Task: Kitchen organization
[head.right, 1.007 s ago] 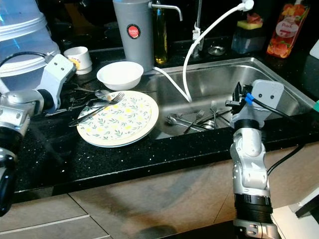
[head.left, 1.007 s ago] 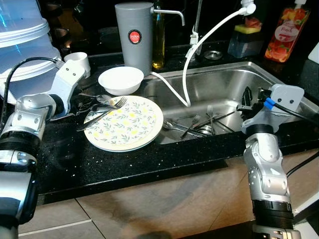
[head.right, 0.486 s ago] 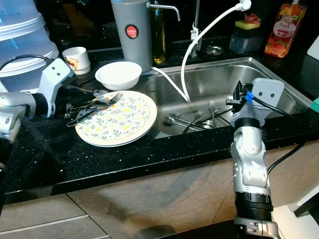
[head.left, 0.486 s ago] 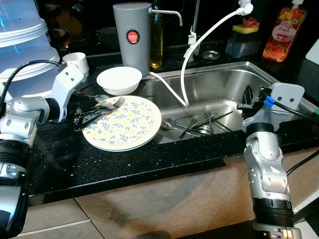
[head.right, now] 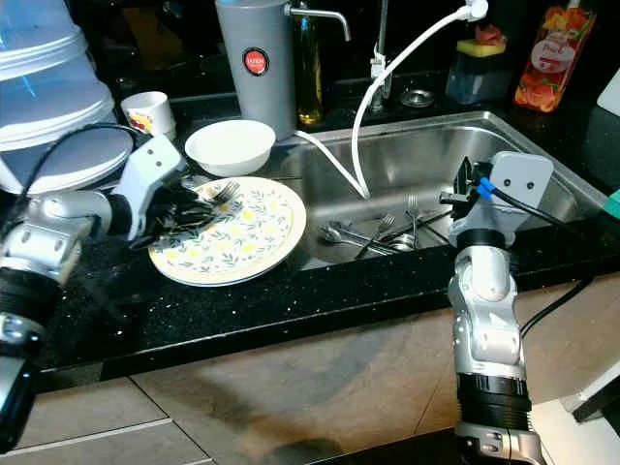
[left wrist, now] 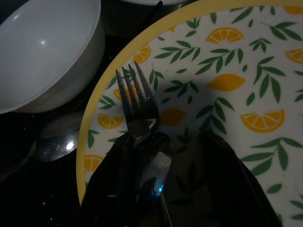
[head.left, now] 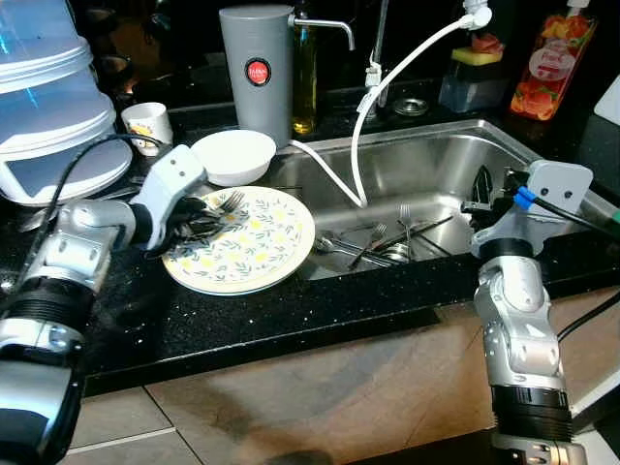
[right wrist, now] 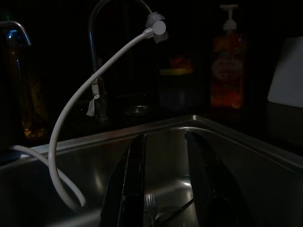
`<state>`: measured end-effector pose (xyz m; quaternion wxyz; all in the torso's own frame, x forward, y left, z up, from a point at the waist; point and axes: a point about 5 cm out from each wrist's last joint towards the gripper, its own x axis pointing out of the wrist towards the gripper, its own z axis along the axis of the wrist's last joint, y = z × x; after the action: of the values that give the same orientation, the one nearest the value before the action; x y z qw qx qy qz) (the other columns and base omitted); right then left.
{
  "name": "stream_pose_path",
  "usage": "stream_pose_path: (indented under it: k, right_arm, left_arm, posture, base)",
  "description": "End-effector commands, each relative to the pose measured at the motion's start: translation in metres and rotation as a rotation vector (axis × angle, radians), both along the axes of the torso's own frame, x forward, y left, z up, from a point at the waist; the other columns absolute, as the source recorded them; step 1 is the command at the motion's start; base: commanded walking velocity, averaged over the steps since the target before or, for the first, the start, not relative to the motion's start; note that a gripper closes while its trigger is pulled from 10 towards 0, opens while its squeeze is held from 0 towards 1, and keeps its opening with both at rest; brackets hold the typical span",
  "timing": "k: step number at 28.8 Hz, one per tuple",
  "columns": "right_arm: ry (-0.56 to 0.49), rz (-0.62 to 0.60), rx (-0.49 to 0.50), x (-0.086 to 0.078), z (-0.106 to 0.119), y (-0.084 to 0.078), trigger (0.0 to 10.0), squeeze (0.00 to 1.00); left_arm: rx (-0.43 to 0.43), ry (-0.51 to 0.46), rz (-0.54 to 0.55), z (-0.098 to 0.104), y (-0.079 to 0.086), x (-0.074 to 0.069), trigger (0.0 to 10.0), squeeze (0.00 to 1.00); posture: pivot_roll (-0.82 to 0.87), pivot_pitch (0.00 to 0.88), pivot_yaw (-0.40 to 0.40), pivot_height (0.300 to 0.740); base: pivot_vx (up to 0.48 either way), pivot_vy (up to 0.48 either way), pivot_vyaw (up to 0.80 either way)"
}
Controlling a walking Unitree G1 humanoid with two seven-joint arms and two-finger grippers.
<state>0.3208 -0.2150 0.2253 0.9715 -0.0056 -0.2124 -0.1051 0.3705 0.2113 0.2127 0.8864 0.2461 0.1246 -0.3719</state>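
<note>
A lemon-patterned plate [head.left: 266, 247] lies on the black counter, left of the sink [head.left: 441, 160]. A fork [head.left: 226, 202] rests on the plate's left side, tines toward the white bowl [head.left: 232, 155]. My left gripper [head.left: 197, 225] is low over the plate's left rim, open. In the left wrist view the fork [left wrist: 137, 106] has its handle between the fingers, close to one, and the other finger [left wrist: 234, 184] is apart over bare plate. A spoon [left wrist: 59, 142] lies on the counter beside the rim. My right gripper [head.left: 481, 189] hangs open over the sink's right side, holding nothing.
Several forks and spoons [head.left: 387, 242] lie in the sink bottom. A white hose [head.left: 373, 107] loops from the tap into the basin. A grey canister [head.left: 257, 73], an oil bottle [head.left: 306, 82], a cup [head.left: 147, 121] and stacked plastic tubs [head.left: 48, 107] stand behind.
My left gripper has moved right, from beside the plate to over its left rim and the fork. The right arm has stayed still.
</note>
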Motion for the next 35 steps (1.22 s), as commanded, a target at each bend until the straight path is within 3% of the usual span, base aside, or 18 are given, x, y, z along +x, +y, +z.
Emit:
stream_pose_path:
  k: [1, 3, 4, 5, 6, 11, 16, 17, 18, 22, 23, 24, 25, 26, 31, 33, 35]
  right_arm:
    - [0.002, -0.003, 0.008, 0.000, -0.002, -0.001, 10.0, 0.00]
    - [0.002, -0.003, 0.008, 0.000, -0.002, -0.001, 10.0, 0.00]
    - [0.003, -0.006, 0.009, -0.001, -0.003, -0.001, 10.0, 0.00]
    - [0.003, -0.006, 0.009, -0.001, -0.003, -0.001, 10.0, 0.00]
    - [0.004, -0.010, 0.010, -0.002, -0.003, -0.002, 10.0, 0.00]
    - [0.005, -0.012, 0.013, -0.003, -0.004, -0.002, 10.0, 0.00]
    - [0.003, -0.007, 0.018, -0.002, -0.004, 0.000, 10.0, 0.00]
    - [0.003, -0.007, 0.018, -0.002, -0.004, 0.000, 10.0, 0.00]
    - [0.003, -0.007, 0.018, -0.002, -0.004, 0.000, 10.0, 0.00]
    - [0.002, -0.008, 0.017, -0.001, -0.004, -0.001, 10.0, 0.00]
    - [0.002, -0.008, 0.017, -0.001, -0.004, -0.001, 10.0, 0.00]
    - [0.000, -0.008, 0.016, -0.001, -0.003, -0.001, 10.0, 0.00]
    - [0.000, -0.008, 0.016, -0.001, -0.003, -0.001, 10.0, 0.00]
    - [-0.002, -0.008, 0.015, -0.001, -0.002, -0.001, 10.0, 0.00]
    - [-0.004, -0.009, 0.015, 0.000, -0.001, -0.002, 10.0, 0.00]
    - [-0.005, -0.010, 0.014, 0.000, -0.001, -0.002, 10.0, 0.00]
    - [-0.008, -0.014, 0.013, -0.001, 0.000, -0.002, 10.0, 0.00]
  left_arm:
    - [0.036, 0.103, 0.011, -0.027, -0.002, -0.003, 10.0, 0.00]
    - [0.036, 0.103, 0.011, -0.027, -0.002, -0.003, 10.0, 0.00]
    - [0.078, 0.108, 0.050, -0.036, -0.001, -0.002, 3.4, 0.00]
    - [0.078, 0.108, 0.050, -0.036, -0.001, -0.002, 3.4, 0.00]
    - [0.111, 0.104, 0.081, -0.041, 0.001, -0.001, 0.0, 0.00]
    - [0.140, 0.081, 0.123, -0.043, 0.006, 0.000, 0.0, 0.00]
    - [0.087, 0.044, 0.109, -0.032, 0.004, 0.000, 0.0, 0.00]
    - [-0.010, 0.019, 0.093, -0.021, -0.002, 0.001, 0.0, 0.00]
    - [-0.010, 0.019, 0.093, -0.021, -0.002, 0.001, 0.0, 0.00]
    - [-0.276, -0.098, -0.018, 0.024, -0.024, 0.001, 0.0, 0.00]
    - [-0.276, -0.098, -0.018, 0.024, -0.024, 0.001, 0.0, 0.00]
    - [-0.372, -0.151, -0.068, 0.045, -0.035, -0.001, 8.8, 0.00]
    - [-0.372, -0.151, -0.068, 0.045, -0.035, -0.001, 8.8, 0.00]
    - [-0.435, -0.195, -0.123, 0.059, -0.044, -0.005, 10.0, 0.00]
    - [-0.465, -0.233, -0.190, 0.071, -0.060, -0.009, 10.0, 0.00]
    - [-0.428, -0.252, -0.181, 0.072, -0.066, -0.007, 10.0, 0.00]
    - [-0.300, -0.274, -0.077, 0.063, -0.058, 0.003, 10.0, 0.00]
  posture:
    - [0.01, 0.000, 0.038, 0.740]
    - [0.01, 0.000, 0.038, 0.740]
    - [0.00, 0.000, 0.042, 0.740]
    - [0.00, 0.000, 0.042, 0.740]
    - [0.00, 0.000, 0.044, 0.740]
    - [0.01, 0.000, 0.044, 0.740]
    - [0.01, 0.000, 0.044, 0.740]
    - [0.01, 0.000, 0.044, 0.740]
    - [0.01, 0.000, 0.044, 0.740]
    - [0.01, 0.000, 0.039, 0.740]
    - [0.01, 0.000, 0.039, 0.740]
    - [0.01, 0.000, 0.039, 0.740]
    - [0.01, 0.000, 0.039, 0.740]
    - [0.01, 0.000, 0.038, 0.740]
    - [0.00, 0.000, 0.040, 0.740]
    - [0.00, 0.000, 0.040, 0.740]
    - [0.00, 0.000, 0.046, 0.740]
  base:
    - [0.000, 0.000, 0.00]
    - [0.000, 0.000, 0.00]
    - [0.000, 0.000, 0.00]
    - [0.000, 0.000, 0.00]
    - [0.000, 0.000, 0.00]
    - [0.000, 0.000, 0.00]
    - [0.000, 0.000, 0.00]
    - [0.000, 0.000, 0.00]
    - [0.000, 0.000, 0.00]
    - [0.000, 0.000, 0.00]
    - [0.000, 0.000, 0.00]
    - [0.000, 0.000, 0.00]
    - [0.000, 0.000, 0.00]
    - [0.000, 0.000, 0.00]
    - [0.000, 0.000, 0.00]
    - [0.000, 0.000, 0.00]
    - [0.000, 0.000, 0.00]
